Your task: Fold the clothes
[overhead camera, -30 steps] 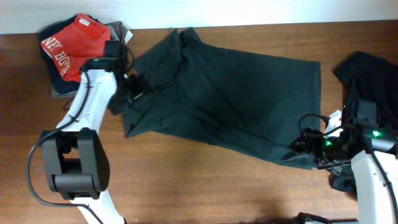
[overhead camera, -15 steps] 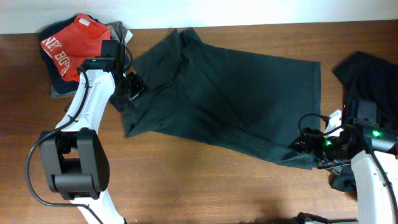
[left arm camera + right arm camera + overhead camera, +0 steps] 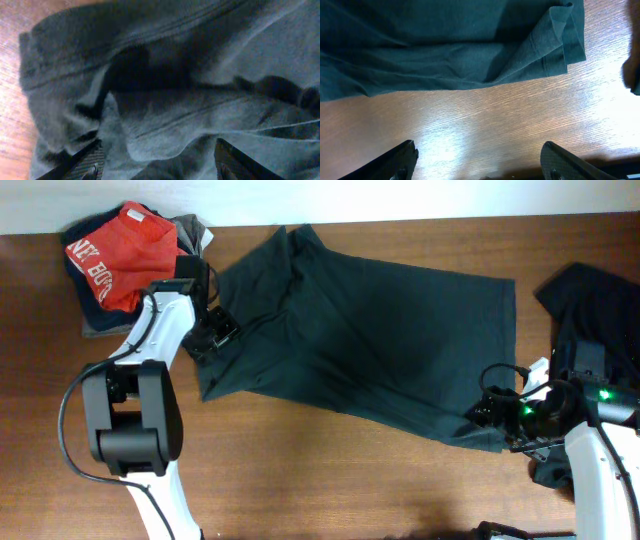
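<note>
The dark T-shirt (image 3: 370, 350) lies spread on the wooden table (image 3: 300, 480), with its crumpled left edge under the left gripper (image 3: 208, 332) and its lower right hem corner just beside the right gripper (image 3: 480, 162). The left fingers (image 3: 87, 162) stand apart, sunk in bunched cloth, and I cannot tell whether they pinch it; the right jaws gape over bare wood, holding nothing. The shirt's long axis runs left to right, slanting down toward the right gripper.

Left tool (image 3: 213, 330) narrower, farther onto charcoal shirt (image 3: 370, 330) sleeve
</note>
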Robot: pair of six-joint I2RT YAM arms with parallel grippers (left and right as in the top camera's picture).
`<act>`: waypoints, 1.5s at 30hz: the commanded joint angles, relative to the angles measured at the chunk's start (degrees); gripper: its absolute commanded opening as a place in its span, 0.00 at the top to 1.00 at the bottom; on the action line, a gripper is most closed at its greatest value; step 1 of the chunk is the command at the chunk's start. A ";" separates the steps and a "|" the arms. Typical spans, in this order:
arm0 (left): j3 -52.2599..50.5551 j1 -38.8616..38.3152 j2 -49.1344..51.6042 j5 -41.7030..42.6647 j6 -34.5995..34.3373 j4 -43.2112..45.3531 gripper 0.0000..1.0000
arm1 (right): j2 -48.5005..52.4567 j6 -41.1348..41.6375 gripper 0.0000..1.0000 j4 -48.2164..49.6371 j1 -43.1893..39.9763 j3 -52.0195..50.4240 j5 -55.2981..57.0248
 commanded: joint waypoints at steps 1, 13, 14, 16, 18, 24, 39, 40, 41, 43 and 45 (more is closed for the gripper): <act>0.33 0.20 0.33 0.66 1.16 1.49 0.30 | -0.02 -0.63 0.16 -0.02 0.37 -0.15 -0.48; 0.33 0.20 0.33 0.66 1.36 3.34 0.65 | -0.02 -0.63 0.16 -0.04 0.37 -0.26 -0.48; 0.33 0.20 0.33 0.66 1.36 3.43 0.73 | -0.02 -0.63 0.16 -0.07 0.37 -0.26 -0.48; 0.33 0.20 0.33 0.66 1.38 3.80 0.88 | -0.02 -0.63 0.16 -0.09 0.37 -0.26 -0.48; 0.33 0.20 0.33 0.70 2.08 4.31 0.99 | -0.02 -0.63 0.16 -0.26 0.37 -0.26 -0.48; 0.61 0.15 0.33 7.54 2.67 9.90 0.99 | -0.02 -0.63 0.16 -0.48 0.37 -0.26 -0.48; 1.81 0.11 0.37 0.09 4.79 20.20 0.40 | -0.02 -0.63 0.16 -2.51 0.37 -0.26 -0.50; 1.81 0.20 0.33 0.13 6.51 20.17 0.01 | -0.02 -0.63 0.16 -2.91 0.37 -0.26 -0.50; 1.81 0.20 0.33 0.13 7.45 20.00 0.01 | -0.02 -0.63 0.16 -3.08 0.37 -0.26 -0.50; 2.08 0.35 0.04 0.15 8.66 18.40 0.01 | -0.04 -0.61 0.17 -3.52 0.37 -0.26 -0.50; 2.91 0.48 -0.33 0.15 9.09 16.00 0.01 | -0.04 -0.61 0.18 -4.22 0.37 -0.26 -0.52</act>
